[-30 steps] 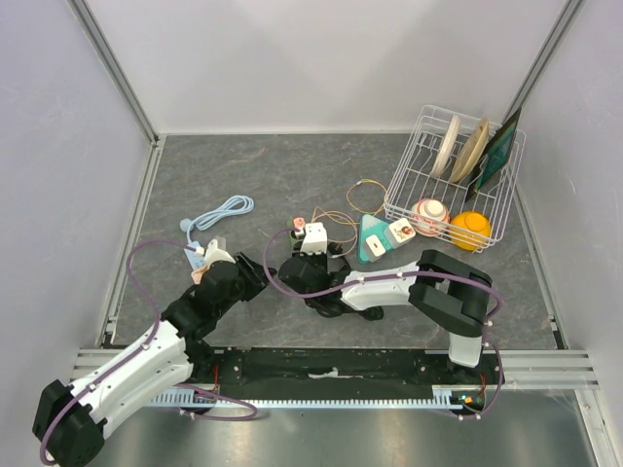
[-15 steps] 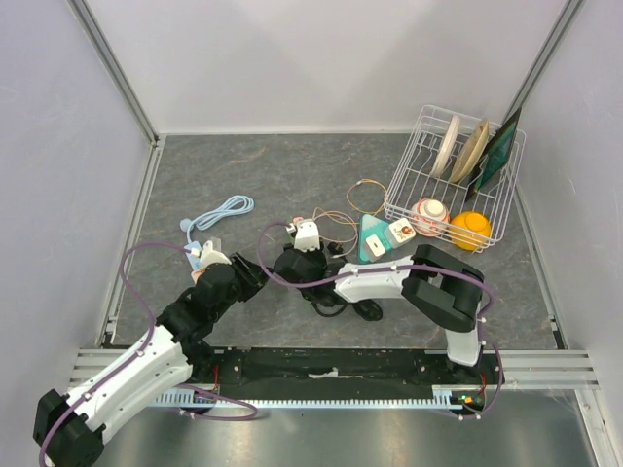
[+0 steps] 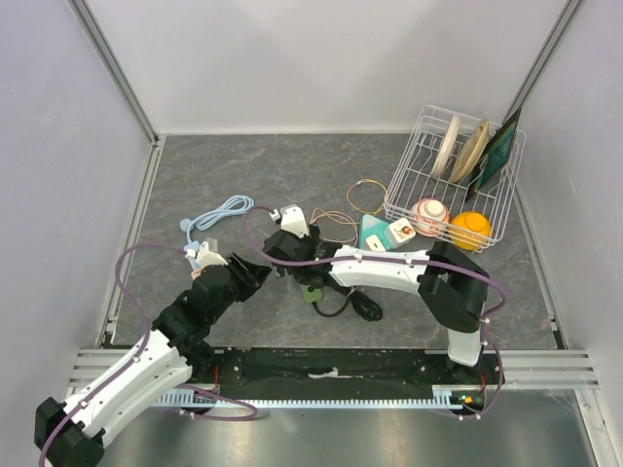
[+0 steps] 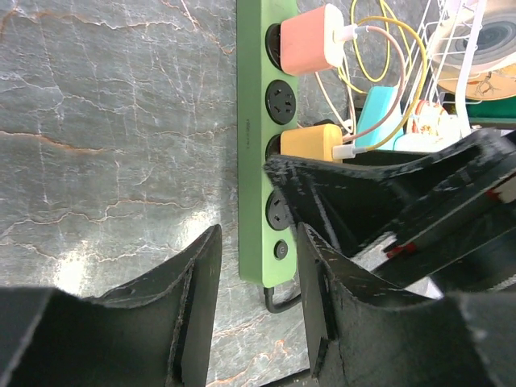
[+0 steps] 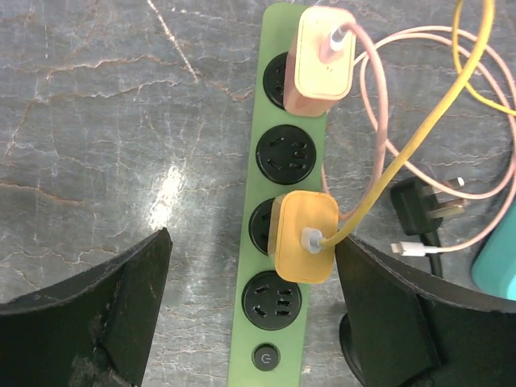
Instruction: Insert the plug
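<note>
A green power strip (image 5: 282,153) lies on the grey table. A yellow plug (image 5: 305,236) with a yellow cable sits in its third socket from the far end, and a pink plug (image 5: 324,60) sits in the far socket. My right gripper (image 5: 251,239) hangs open above the strip, its fingers wide on either side of the yellow plug and touching nothing. My left gripper (image 4: 258,278) stands part open left of the strip's switch end (image 4: 279,250), empty. In the top view the right arm hides most of the strip (image 3: 312,290).
A black three-pin plug (image 5: 423,208) and a loose white cable end (image 5: 411,247) lie right of the strip. A teal charger (image 3: 373,233) and a white dish rack (image 3: 458,185) with plates stand at the right. A light blue cable (image 3: 222,210) lies at the left.
My right gripper has opened and let go of the yellow plug, and it has risen a little and turned. The left arm has barely moved.
</note>
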Robot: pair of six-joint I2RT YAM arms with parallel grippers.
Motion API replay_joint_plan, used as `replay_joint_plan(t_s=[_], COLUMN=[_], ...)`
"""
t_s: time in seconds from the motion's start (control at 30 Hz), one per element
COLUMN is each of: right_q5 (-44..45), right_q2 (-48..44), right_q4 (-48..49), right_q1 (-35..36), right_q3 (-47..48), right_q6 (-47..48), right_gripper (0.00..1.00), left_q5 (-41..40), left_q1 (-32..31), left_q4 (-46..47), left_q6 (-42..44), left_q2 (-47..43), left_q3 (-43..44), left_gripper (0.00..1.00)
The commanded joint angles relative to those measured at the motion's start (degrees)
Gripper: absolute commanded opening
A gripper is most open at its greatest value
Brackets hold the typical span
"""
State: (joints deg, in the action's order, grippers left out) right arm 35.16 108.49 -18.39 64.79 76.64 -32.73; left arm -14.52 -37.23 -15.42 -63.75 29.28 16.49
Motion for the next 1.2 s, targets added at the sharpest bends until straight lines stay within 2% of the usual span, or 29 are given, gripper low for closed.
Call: replay_joint_plan(t_s=[0.0,0.1,0.47,0.7,0.97,1.1,1.17], right_q5=[-2.19,-5.01,-10.63,-12.83,-14.06,-15.11,-16.34], right_q2=[-3.63,-3.98,-1.79,0.23,0.50,0.32,0.41], right_q4=[-6.83,-8.85,-10.35,-11.31,-11.75,-11.67,-11.58], right_q1=[-2.30,-3.71,-6.17,-7.67,-8.90,-8.98,-9.07], right_q3=[3.51,3.78,7.56,8.88,7.38,7.12,7.12], right_q6=[0.30,0.48,2.06,1.79,0.83,0.74,0.48], right_gripper=[0.89,0.85,0.68,0.65,0.64,0.56,0.48], left_q5=[-1.92,0.71,9.42,14.17,18.56,19.44,19.62], left_q1=[0.32,0.23,0.23,0.23,0.23,0.23,0.14], left_q4=[0.30,2.58,14.18,20.68,25.35,26.49,26.93], left_q6=[2.48,3.71,5.21,5.30,3.72,3.37,3.19], left_q2=[0.16,2.36,20.53,31.09,37.34,38.66,39.19], left_q3=[1.44,1.26,2.93,5.30,5.04,4.69,4.60], left_gripper=[0.49,0.49,0.50,0.50,0.49,0.49,0.49])
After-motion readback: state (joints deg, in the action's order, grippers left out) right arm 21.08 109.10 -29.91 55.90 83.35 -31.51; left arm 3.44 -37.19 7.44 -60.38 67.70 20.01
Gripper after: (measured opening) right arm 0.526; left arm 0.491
